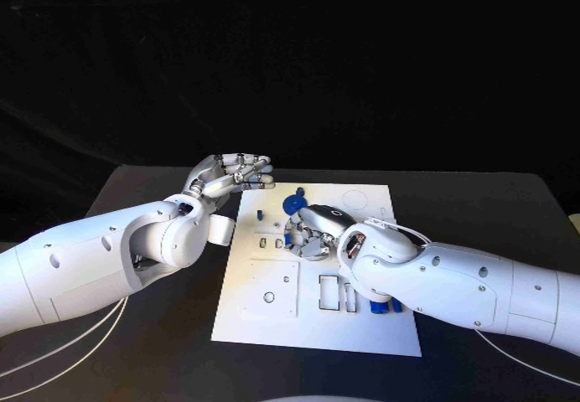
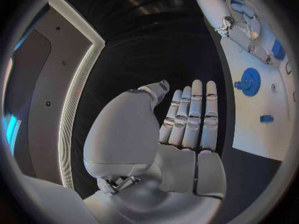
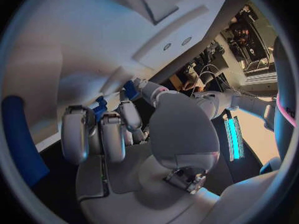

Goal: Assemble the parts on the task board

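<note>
Blue parts [image 1: 294,203] lie on the white task board [image 1: 317,328]; we judge them light, rigid, best pinched by their edges. Our right hand [image 1: 309,237] pinches one; our left hand [image 1: 232,177] hovers released.

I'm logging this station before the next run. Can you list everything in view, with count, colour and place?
Table: one, black, under everything.
Task board: one, white, middle of the table.
Gear: one, blue, far part of the board.
Small parts: a few, blue, right edge of the board by the right arm.
Left hand: silver, fingers together, holding nothing, off the board's far left corner.
Right hand: silver, fingers over the board; whether it holds anything is hidden.
</note>
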`<state>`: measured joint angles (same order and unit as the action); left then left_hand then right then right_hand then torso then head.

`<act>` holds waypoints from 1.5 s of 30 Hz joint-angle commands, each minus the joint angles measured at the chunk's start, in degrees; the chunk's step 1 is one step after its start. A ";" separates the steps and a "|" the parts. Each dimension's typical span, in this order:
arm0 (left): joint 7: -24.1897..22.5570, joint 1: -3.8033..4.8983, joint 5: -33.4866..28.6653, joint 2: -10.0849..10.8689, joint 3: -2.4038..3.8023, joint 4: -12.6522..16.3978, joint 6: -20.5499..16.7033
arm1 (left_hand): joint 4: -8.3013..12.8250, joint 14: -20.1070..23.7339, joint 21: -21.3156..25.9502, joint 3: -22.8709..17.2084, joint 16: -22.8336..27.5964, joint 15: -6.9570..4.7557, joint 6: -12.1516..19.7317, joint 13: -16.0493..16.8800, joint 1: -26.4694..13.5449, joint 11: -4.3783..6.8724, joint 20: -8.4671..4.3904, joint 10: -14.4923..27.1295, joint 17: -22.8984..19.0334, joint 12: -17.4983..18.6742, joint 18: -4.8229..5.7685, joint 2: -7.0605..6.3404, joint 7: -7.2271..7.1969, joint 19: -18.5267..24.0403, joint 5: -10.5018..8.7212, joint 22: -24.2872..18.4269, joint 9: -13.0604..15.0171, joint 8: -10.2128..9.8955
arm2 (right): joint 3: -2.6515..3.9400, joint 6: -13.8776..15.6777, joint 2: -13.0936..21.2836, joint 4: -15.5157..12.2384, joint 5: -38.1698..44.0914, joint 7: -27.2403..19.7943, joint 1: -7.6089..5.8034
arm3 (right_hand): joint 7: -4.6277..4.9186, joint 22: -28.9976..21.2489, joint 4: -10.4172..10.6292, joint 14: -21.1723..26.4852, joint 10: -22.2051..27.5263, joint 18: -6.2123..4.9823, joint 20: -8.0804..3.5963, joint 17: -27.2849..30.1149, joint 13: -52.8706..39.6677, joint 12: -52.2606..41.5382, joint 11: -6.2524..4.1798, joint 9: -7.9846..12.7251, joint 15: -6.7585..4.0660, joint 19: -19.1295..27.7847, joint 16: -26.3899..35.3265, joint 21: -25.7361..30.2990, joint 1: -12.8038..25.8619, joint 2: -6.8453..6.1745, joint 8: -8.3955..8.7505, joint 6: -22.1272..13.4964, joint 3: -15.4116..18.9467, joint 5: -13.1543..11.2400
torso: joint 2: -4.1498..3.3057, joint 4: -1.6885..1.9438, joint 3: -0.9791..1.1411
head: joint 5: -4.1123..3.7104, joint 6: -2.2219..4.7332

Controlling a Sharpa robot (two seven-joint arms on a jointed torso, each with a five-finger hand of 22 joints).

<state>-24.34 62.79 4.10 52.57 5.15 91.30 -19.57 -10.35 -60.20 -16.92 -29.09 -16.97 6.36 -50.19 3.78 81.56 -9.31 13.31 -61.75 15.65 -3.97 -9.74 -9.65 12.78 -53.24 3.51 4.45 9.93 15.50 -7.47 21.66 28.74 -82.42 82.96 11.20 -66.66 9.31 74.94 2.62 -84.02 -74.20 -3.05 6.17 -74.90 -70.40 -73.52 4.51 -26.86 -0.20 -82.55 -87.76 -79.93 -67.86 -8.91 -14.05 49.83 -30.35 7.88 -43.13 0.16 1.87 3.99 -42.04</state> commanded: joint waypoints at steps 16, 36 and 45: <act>-0.34 0.05 -0.14 -0.04 0.04 0.08 0.72 | -0.08 -0.14 0.22 -0.28 0.32 0.28 0.05 -0.01 -0.51 -0.31 -0.08 -0.15 0.08 0.24 -0.79 -0.14 0.24 -0.35 -0.26 -0.06 -0.04 -0.25 | -0.02 0.53 0.06 -0.02 0.36 -0.96 0.07 | 0.36 5.23 1.46 -4.23 2.28 -0.13 0.43 -7.85 1.87 1.79 0.34 0.67 0.81 0.74 0.56 1.29 0.97 -2.15 1.42 -2.15 3.40 -1.63 | 0.00 0.01 0.00 | 0.05 -0.03; 12.71 0.06 13.84 -0.10 0.04 -1.85 -0.45 | -2.26 -14.41 -10.00 2.35 -18.82 -4.35 -1.81 1.94 -5.76 3.05 -5.61 -9.06 15.30 -2.99 -0.77 -1.25 -1.94 -13.11 -0.22 4.32 0.52 -0.04 | 0.75 10.30 7.82 -7.14 -14.28 -18.67 -0.73 | 1.34 4.74 4.49 -4.00 4.22 -0.41 1.35 -7.18 3.73 2.16 1.27 2.88 1.68 1.32 0.91 2.60 -3.64 -0.44 1.95 -4.90 9.94 -1.69 | 0.72 -0.64 -0.02 | 0.39 1.00; 31.01 0.11 33.06 -1.36 0.05 -4.16 9.36 | -6.12 -23.64 -30.78 6.08 -62.86 -7.02 -0.35 27.71 -10.34 6.23 -9.08 -2.91 56.52 -37.41 -0.79 0.33 -5.50 -14.98 0.42 16.91 6.37 10.50 | 1.40 8.96 14.66 -8.63 -33.53 -23.47 -4.82 | 0.96 4.09 5.32 -3.80 4.40 -0.64 0.98 -6.36 4.11 2.20 0.88 2.90 1.30 1.87 1.33 3.64 -4.05 0.64 0.47 -3.82 9.62 2.61 | 2.19 -1.85 -0.02 | 1.29 0.71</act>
<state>-3.58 62.80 25.77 51.53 5.15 87.20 -16.76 -16.29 -82.88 -45.56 -23.43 -77.40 -0.54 -50.78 27.80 71.94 -3.31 4.53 -65.99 69.30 -36.30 -9.74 -9.58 8.05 -68.68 3.69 19.97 15.34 24.17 -6.06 30.44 42.91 -91.03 59.53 -8.28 -71.15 10.25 74.91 7.62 -84.12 -69.80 -3.05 7.18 -74.94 -66.26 -71.09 5.64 -24.01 1.53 -81.11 -86.75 -76.42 -71.75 -8.71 -13.29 45.65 -20.65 10.11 -41.63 -1.20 1.82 4.98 -41.12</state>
